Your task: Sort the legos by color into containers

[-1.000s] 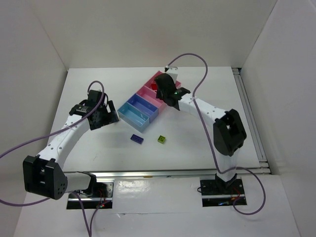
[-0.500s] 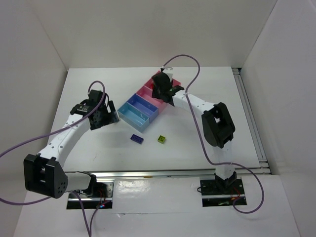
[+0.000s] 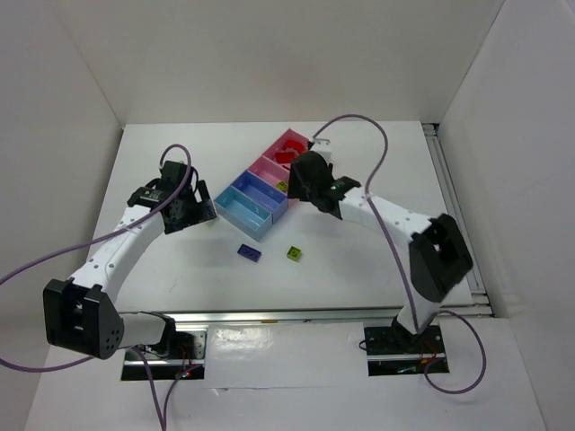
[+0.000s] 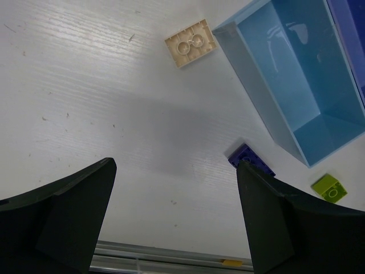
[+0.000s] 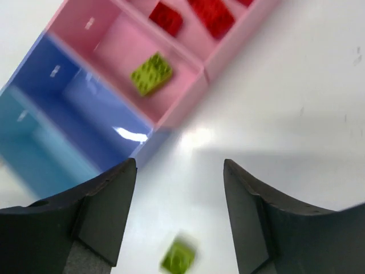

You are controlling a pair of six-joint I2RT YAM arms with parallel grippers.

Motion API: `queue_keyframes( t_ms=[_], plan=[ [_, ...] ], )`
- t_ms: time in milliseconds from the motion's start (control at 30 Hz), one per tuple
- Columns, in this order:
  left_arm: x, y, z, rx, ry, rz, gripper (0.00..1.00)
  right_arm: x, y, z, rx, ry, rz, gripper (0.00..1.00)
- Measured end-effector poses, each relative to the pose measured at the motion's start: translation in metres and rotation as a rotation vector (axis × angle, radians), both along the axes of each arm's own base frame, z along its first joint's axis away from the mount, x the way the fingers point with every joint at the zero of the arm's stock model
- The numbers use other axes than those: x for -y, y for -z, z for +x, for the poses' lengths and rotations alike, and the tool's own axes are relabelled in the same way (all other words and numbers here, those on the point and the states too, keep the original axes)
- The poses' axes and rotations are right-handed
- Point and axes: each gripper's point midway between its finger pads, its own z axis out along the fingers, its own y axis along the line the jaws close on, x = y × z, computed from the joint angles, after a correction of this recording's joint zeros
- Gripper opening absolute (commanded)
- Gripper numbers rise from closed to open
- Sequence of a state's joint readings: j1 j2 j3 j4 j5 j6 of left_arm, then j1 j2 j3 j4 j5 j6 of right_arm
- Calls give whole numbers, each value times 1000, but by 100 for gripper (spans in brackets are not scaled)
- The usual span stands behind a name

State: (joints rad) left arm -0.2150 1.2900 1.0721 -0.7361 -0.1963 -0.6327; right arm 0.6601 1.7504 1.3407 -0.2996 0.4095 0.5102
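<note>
Four joined trays (image 3: 261,191) run diagonally across the table. The far pink tray (image 5: 228,43) holds red legos (image 3: 287,154), also in the right wrist view (image 5: 211,14). The second pink tray holds a lime lego (image 5: 151,73). The two blue trays (image 5: 85,108) hold nothing I can see. A purple lego (image 3: 250,252) and a second lime lego (image 3: 294,254) lie on the table in front of the trays. A tan lego (image 4: 190,44) lies by the light blue tray's (image 4: 296,85) corner. My left gripper (image 4: 177,222) is open and empty left of the trays. My right gripper (image 5: 179,217) is open and empty beside the pink trays.
The loose lime lego (image 5: 178,258) shows blurred between my right fingers, lower down on the table. The purple lego (image 4: 251,160) sits by my left gripper's right finger. A metal rail (image 4: 171,257) runs along the table's near edge.
My right arm has swung back from over the far pink tray to the table beside the trays, uncovering the red legos. The left arm has not moved.
</note>
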Motion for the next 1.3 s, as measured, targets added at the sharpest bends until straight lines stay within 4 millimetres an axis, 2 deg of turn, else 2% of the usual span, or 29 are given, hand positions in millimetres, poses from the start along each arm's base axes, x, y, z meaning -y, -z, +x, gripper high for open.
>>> queue_keyframes(
  t_ms=[100, 167, 233, 333, 433, 667, 833, 867, 1000, 1033, 1133, 1233, 1300],
  plan=[
    [0, -2, 1, 8, -2, 1, 98, 5, -11, -46, -1, -35, 60, 77],
    [-1, -3, 1, 9, -3, 2, 98, 4, -1, -77, -39, -67, 97, 80],
    [-1, -3, 0, 7, -5, 3, 98, 1, 23, -101, -106, -93, 106, 80],
    [-1, -4, 0, 11, -5, 0, 98, -6, 69, -131, -233, -120, 74, 80],
    [-1, -8, -1, 24, -5, -4, 98, -11, 97, -145, -304, -133, 45, 80],
    [1, -9, -1, 29, 1, -13, 98, -18, 121, -145, -352, -131, 22, 80],
    [2, -9, -1, 28, 3, -17, 98, -29, 123, -143, -347, -145, 17, 66],
    [2, -9, -1, 28, 3, -17, 98, -31, 123, -145, -346, -149, 15, 66],
    [2, -9, -1, 28, 4, -17, 97, -34, 124, -149, -347, -156, 14, 49],
    [2, -9, -1, 28, 4, -17, 97, -35, 123, -150, -345, -155, 8, 39],
    [2, -9, -1, 28, 4, -17, 97, -34, 119, -147, -327, -138, -12, 32],
    [2, -9, -1, 28, 4, -16, 97, -34, 108, -144, -299, -127, -31, 32],
    [2, -10, -1, 28, 5, -16, 97, -35, 94, -139, -270, -121, -34, 32]
  ],
)
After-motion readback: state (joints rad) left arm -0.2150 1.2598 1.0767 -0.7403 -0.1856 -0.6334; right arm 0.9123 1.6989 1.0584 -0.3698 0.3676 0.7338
